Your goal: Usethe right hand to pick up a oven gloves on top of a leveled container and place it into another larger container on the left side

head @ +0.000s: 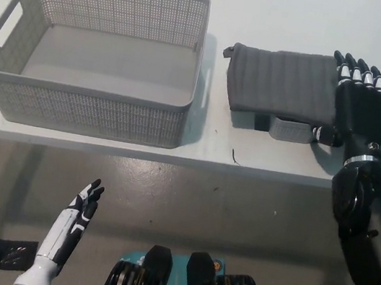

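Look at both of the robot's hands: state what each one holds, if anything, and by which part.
Nothing is held. The right hand lies flat, fingers spread, over the right end of the oven glove, not yet closed on it. The left hand hangs open below the table edge.

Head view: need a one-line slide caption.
Black right hand laid flat on the grey oven glove atop its small container; grey basket waits left; white left hand idle below.

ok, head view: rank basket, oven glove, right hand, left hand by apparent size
1. Grey basket, clearly largest.
2. Oven glove.
3. Right hand, lying over the glove's right end.
4. Left hand, smallest; it sits below table level at a different depth, so its rank is apparent only.
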Tool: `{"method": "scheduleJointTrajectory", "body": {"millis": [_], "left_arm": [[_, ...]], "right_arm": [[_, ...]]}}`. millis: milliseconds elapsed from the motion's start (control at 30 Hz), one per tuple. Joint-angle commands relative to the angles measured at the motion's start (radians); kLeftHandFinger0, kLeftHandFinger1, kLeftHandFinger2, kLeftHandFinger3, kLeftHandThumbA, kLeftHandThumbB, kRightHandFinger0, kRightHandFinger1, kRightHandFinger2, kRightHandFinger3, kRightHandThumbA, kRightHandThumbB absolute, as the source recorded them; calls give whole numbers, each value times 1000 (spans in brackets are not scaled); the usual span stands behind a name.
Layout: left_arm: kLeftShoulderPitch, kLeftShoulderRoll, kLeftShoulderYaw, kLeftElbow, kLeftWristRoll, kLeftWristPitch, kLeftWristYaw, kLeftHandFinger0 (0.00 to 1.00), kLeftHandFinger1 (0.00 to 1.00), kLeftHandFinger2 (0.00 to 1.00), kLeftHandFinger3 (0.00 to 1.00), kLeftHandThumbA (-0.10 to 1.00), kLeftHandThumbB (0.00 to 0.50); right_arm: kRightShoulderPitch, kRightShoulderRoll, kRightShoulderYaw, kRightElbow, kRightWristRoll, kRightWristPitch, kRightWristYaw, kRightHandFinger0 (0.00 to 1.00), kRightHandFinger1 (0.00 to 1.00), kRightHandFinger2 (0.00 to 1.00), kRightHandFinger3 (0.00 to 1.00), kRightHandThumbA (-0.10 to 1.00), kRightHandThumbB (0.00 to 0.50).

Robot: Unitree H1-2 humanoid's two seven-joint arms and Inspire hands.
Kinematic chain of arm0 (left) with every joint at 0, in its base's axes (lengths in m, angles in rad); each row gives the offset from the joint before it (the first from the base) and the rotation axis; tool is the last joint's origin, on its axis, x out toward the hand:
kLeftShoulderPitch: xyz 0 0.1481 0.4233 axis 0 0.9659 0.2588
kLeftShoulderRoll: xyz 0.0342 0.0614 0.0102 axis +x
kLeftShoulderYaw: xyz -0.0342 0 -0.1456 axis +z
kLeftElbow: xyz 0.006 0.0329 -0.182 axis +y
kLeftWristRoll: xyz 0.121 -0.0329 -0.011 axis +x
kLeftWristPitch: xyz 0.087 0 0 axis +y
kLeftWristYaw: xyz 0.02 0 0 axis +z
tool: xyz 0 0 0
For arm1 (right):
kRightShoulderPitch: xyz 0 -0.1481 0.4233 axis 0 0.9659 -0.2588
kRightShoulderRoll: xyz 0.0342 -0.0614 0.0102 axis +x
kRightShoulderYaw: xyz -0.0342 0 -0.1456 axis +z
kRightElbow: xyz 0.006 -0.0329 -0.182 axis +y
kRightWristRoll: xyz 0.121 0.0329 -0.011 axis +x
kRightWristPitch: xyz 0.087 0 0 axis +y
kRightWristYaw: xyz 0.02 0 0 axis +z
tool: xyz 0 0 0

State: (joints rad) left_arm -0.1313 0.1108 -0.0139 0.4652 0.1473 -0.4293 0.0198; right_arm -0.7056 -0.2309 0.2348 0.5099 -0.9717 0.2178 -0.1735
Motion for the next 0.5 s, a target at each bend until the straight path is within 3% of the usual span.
{"method": "scheduleJointTrajectory", "body": {"millis": [0, 467], "left_arm": [[-22, 10, -5, -4, 9, -41, 13, 1000, 1000, 1000, 1000, 1000, 500], [-18, 19, 21, -13, 1, -39, 21, 1000, 1000, 1000, 1000, 1000, 500]], "right_arm": [[-39, -23, 12, 8, 30, 2, -6, 1000, 1000, 1000, 1000, 1000, 359], [-47, -45, 43, 4, 42, 10, 4, 1000, 1000, 1000, 1000, 1000, 349]]}}
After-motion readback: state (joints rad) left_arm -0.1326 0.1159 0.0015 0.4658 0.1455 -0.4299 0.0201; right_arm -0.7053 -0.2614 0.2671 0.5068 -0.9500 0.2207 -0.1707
